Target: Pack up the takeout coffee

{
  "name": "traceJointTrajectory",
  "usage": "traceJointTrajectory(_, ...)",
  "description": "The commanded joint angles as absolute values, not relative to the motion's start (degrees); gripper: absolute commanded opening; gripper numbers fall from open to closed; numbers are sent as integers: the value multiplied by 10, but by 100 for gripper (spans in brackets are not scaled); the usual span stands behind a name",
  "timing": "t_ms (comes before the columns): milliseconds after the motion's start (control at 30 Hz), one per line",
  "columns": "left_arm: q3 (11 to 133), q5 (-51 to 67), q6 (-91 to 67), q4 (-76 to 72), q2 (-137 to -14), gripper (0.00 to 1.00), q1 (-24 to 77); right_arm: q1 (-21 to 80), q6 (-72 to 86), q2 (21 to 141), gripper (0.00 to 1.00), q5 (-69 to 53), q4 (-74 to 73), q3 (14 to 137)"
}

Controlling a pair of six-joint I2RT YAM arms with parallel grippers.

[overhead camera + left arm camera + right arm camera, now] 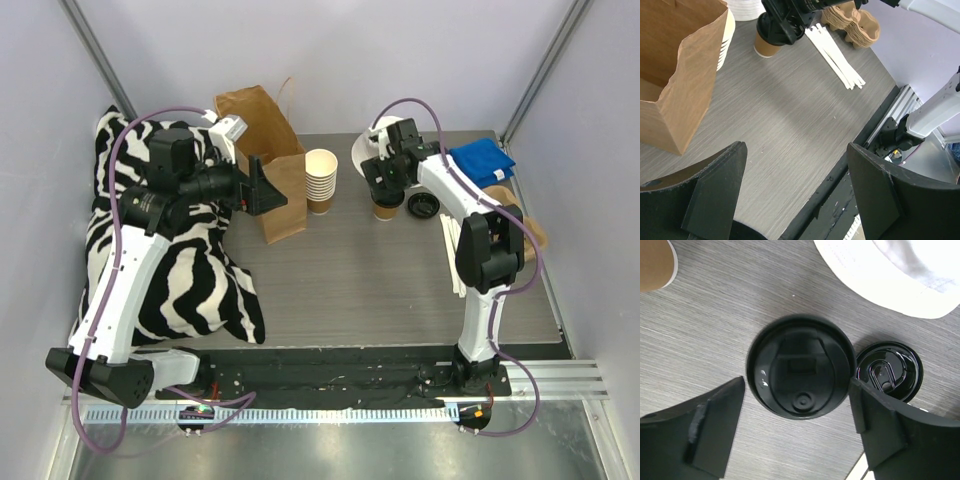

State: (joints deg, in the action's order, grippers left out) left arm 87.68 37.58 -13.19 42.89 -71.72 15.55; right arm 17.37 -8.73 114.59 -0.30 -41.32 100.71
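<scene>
My coffee (pixel 799 367) stands upright near the far edge of the bench, right of centre. Its long axis is vertical and its black lid faces straight up at my right wrist camera. My right gripper (pixel 385 183) hangs over it, fingers spread, one on each side of the lid. I cannot tell whether they touch it. A spare lid (pixel 888 371) lies just beside the cup. My left gripper (pixel 795 190) is spread wide and empty, beside the paper bag (pixel 262 125) toward the far left.

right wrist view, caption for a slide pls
Open right gripper poised over the lidded takeout coffee, a spare black lid beside it.
</scene>
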Motion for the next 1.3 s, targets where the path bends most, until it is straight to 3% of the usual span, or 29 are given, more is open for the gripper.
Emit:
traceJointTrajectory(0,887,392,-140,407,-712,86,149,173,-92,1138,100,-3,-407,1040)
traceJointTrajectory(333,902,393,-113,435,-718,86,142,147,-118,1066,100,-60,-525,1139)
traceJointTrajectory(467,909,392,-73,492,-708,86,140,99,-160,1007,100,-84,-595,1122)
traceJointTrajectory(733,896,422,-50,546,-701,92,137,-82,-256,908,100,-54,-663,994)
traceJointTrajectory(933,910,414,-20,612,-722,92,137,-208,-331,880,99,-132,-722,978)
traceJointTrajectory(1133,928,430,87,698,-709,92,137,-256,-350,896,90,-158,-753,949)
traceJointTrajectory(1267,847,382,41,630,-650,94,124,-257,-320,918,83,-134,-727,928)
